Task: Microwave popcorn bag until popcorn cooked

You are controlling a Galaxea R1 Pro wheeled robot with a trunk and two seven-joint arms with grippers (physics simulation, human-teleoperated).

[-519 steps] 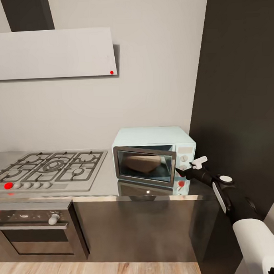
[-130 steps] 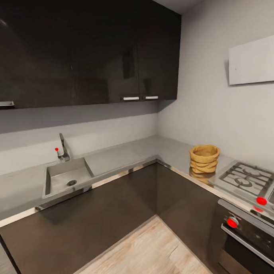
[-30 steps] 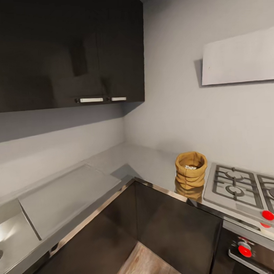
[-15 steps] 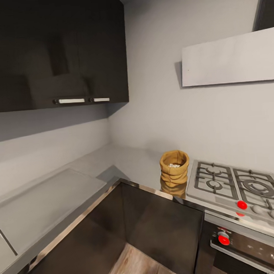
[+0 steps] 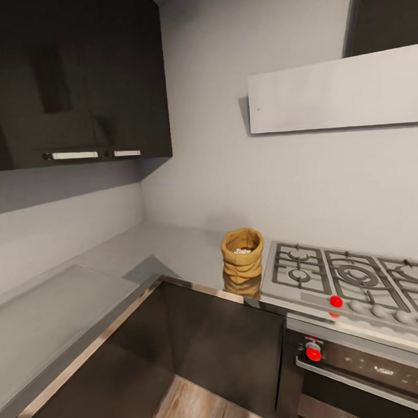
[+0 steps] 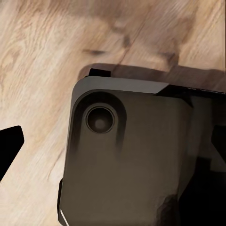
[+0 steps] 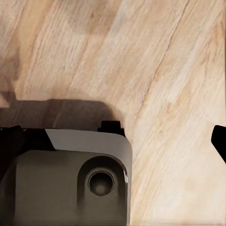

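Observation:
The popcorn bag (image 5: 242,256), a small tan sack with a rolled rim, stands upright on the grey countertop (image 5: 174,250) just left of the gas hob. Whitish popcorn (image 5: 242,251) shows inside its mouth. The microwave is out of view. In the left wrist view, my left gripper (image 6: 113,146) hangs over the wood floor and the robot's dark base, one black fingertip (image 6: 9,147) at the picture's edge. My right gripper (image 7: 113,140) hangs likewise, its fingertip (image 7: 220,139) at the far edge. Both stand open and hold nothing.
A steel gas hob (image 5: 346,282) with one red knob lies right of the bag, above a black-fronted oven (image 5: 362,372). A white extractor hood (image 5: 337,91) hangs above. Dark upper cabinets (image 5: 76,81) fill the left corner. The countertop bends round the corner towards the near left.
The camera has swung right: the bag and hob have slid left in the picture and more of the hob and oven shows. The bag itself stands where it was.

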